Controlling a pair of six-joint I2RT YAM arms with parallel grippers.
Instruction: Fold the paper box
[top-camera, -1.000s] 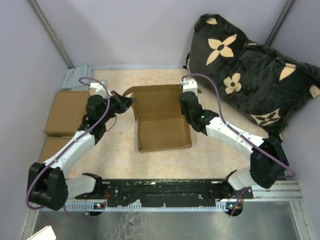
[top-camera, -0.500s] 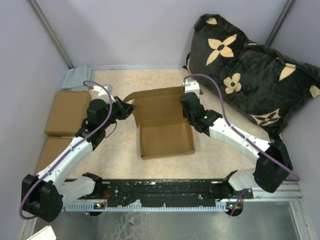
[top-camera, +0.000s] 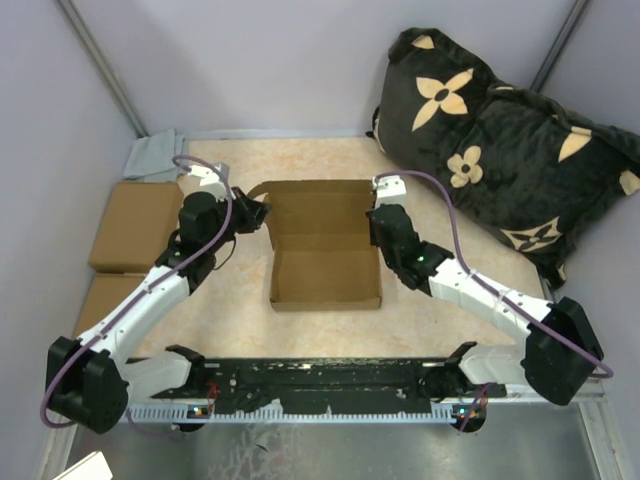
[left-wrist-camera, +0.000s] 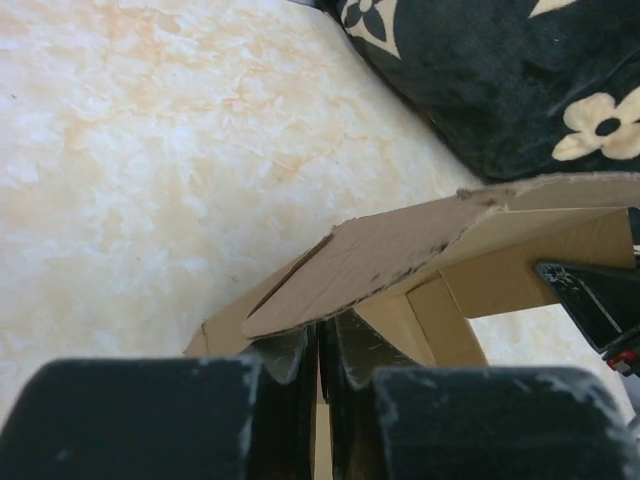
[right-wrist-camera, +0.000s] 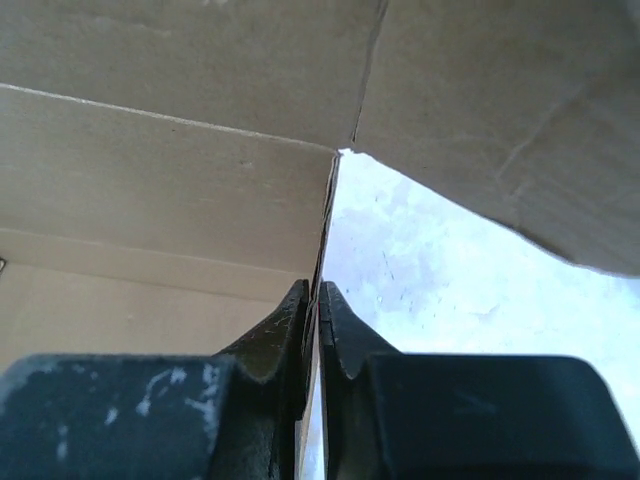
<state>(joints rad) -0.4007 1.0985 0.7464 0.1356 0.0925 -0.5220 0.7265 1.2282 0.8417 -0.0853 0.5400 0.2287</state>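
Observation:
The paper box (top-camera: 325, 250) lies open in the middle of the floor, a plain brown tray with raised walls and its lid flap toward the back. My left gripper (top-camera: 262, 213) is shut on the box's left side; in the left wrist view the fingertips (left-wrist-camera: 300, 345) pinch a thin cardboard edge under a slanting flap (left-wrist-camera: 380, 260). My right gripper (top-camera: 379, 216) is shut on the right side wall; in the right wrist view that gripper (right-wrist-camera: 317, 296) clamps the wall's edge (right-wrist-camera: 325, 215), with the box's inside to the left.
Two brown cardboard blocks (top-camera: 135, 225) (top-camera: 100, 295) lie along the left wall, with a grey cloth (top-camera: 155, 155) behind them. A black pillow with tan flowers (top-camera: 500, 150) fills the back right. The arms' mounting rail (top-camera: 330, 385) runs along the near edge.
The box has turned from a slight skew to square with the rail. Both grippers moved with it, still holding its sides, and the right arm's elbow swung nearer the rail.

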